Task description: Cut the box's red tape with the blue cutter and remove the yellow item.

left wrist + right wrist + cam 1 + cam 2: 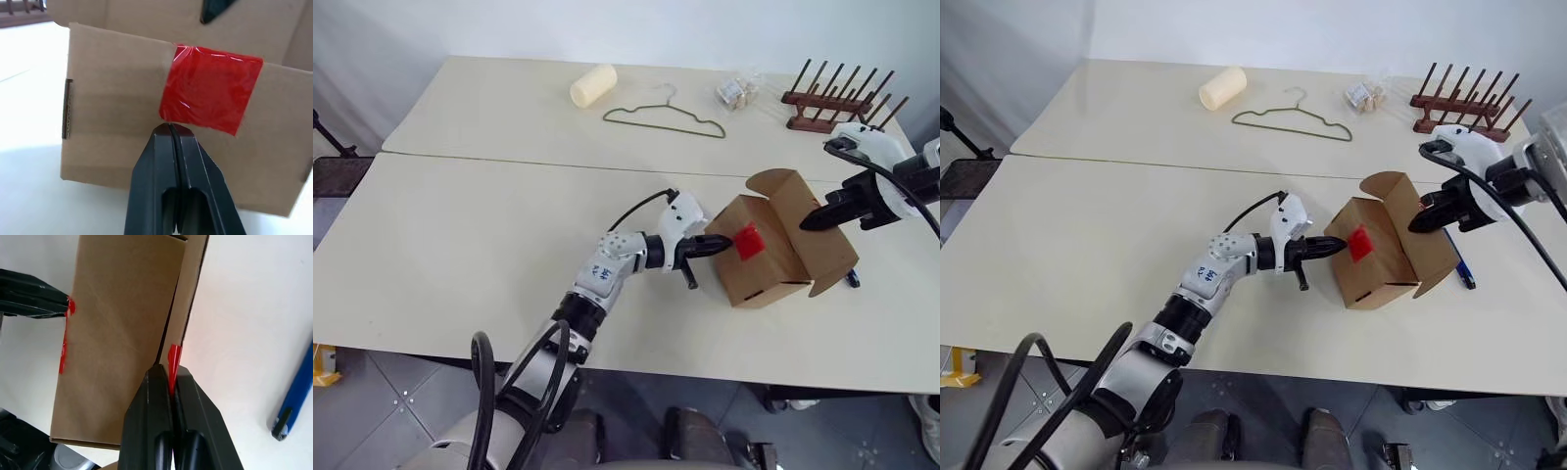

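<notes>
The brown box (759, 269) sits on the table toward the right, its lid flap (822, 257) raised. A patch of red tape (748, 240) is on the side facing my left arm. My left gripper (718, 243) is shut, its tips pressed against that side just below the red tape (210, 93). Above the box, my right gripper (807, 223) is shut on the flap's edge (188, 308), with a strip of red tape (173, 362) between its fingers. The blue cutter (1459, 262) lies on the table beyond the flap, to the box's right. The yellow item is hidden.
At the back of the table are a cream roll (593, 85), a green wire hanger (666, 117), a small bag of pale pieces (737, 91) and a wooden peg rack (837, 100). The table's front edge (636, 370) runs just below the box.
</notes>
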Motion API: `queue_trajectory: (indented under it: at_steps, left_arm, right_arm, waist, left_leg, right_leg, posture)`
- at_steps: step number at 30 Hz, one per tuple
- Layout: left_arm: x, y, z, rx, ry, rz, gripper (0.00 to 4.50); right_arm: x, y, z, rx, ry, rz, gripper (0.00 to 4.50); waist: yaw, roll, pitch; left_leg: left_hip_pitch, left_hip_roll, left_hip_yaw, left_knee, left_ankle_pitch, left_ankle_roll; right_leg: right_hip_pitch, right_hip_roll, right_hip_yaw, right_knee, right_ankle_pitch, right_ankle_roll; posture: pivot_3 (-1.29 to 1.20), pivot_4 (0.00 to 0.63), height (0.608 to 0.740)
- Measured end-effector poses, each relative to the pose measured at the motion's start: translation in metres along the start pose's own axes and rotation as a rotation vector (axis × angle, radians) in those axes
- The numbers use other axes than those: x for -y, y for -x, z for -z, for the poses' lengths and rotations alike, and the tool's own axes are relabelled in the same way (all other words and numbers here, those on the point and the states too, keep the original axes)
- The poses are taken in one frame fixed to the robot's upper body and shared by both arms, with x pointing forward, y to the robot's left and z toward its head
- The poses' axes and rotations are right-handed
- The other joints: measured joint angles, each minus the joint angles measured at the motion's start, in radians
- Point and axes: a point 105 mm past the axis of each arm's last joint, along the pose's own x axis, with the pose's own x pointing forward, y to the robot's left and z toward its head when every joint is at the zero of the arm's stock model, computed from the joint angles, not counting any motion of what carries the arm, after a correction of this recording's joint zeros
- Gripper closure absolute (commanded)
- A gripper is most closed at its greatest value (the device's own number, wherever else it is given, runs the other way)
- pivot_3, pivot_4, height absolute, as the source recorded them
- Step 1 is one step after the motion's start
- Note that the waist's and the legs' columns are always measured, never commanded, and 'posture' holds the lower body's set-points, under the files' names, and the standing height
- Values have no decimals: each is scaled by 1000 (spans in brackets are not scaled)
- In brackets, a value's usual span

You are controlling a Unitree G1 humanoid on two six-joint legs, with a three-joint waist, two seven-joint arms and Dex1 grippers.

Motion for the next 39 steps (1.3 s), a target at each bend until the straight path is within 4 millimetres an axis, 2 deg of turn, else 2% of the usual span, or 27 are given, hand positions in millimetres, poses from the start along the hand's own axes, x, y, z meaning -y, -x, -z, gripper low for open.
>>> queue_trajectory:
  at_steps: [5,9,13,17,21,23,25,27,31,39]
  left_arm:
    - [1,16,12,-58,2,0,4500]
    - [5,31,6,-94,-39,32,4500]
    - [23,45,-26,-48,-75,147,4500]
    - [42,50,-57,-7,-110,270,4500]
    - [58,42,-93,68,-150,353,4500]
    - [66,27,-103,107,-154,377,4500]
    - [68,9,-94,80,-148,380,4500]
    - [64,-5,-73,9,-125,358,4500]
    - [56,-17,-45,-91,-114,308,4500]
    - [48,-21,-35,-147,-157,235,4500]
  right_arm:
    - [-8,2,3,-5,31,-15,4480]
    - [-12,3,7,-18,59,-5,4480]
    - [-13,3,9,-21,78,25,4480]
    - [-14,2,10,-19,79,34,4480]
    - [-13,2,11,-16,74,49,4480]
    - [-11,1,12,-13,63,58,4480]
    - [-10,0,12,-11,56,69,4480]
    - [-10,0,11,-4,52,72,4480]
    - [-5,-1,13,-3,23,94,4480]
    - [-5,-2,12,4,1,90,4480]
  waist:
    - [-1,0,0]
    - [-1,0,0]
    - [-1,0,0]
    - [-1,0,0]
    - [0,0,0]
    - [2,0,0]
    - [1,0,0]
    - [-1,0,0]
    - [-3,0,0]
    - [-1,0,0]
  left_leg:
    - [0,0,0,0,0,0]
    - [0,0,0,0,0,0]
    - [-1,1,-1,0,0,0]
    - [-1,1,-1,1,0,0]
    - [-1,0,-1,1,0,0]
    - [-1,0,-1,1,0,1]
    - [-1,0,0,2,0,1]
    - [-1,0,0,2,0,1]
    - [0,1,1,2,0,1]
    - [-1,1,1,4,-1,1]
  right_leg:
    - [0,0,0,0,0,0]
    - [0,0,0,0,0,0]
    - [0,0,0,0,0,-1]
    - [0,0,0,0,0,-1]
    - [1,0,0,0,0,-1]
    - [1,0,0,0,0,-1]
    - [1,0,0,0,0,-1]
    - [1,0,0,0,0,-1]
    - [0,1,1,1,0,-1]
    - [1,0,1,1,0,-1]
  posture:
    - [0,150,740]
    - [0,150,740]
    - [0,150,740]
    - [0,150,740]
    - [0,150,740]
    - [0,150,740]
    - [0,150,740]
    - [0,150,740]
    - [0,150,740]
    - [0,150,740]
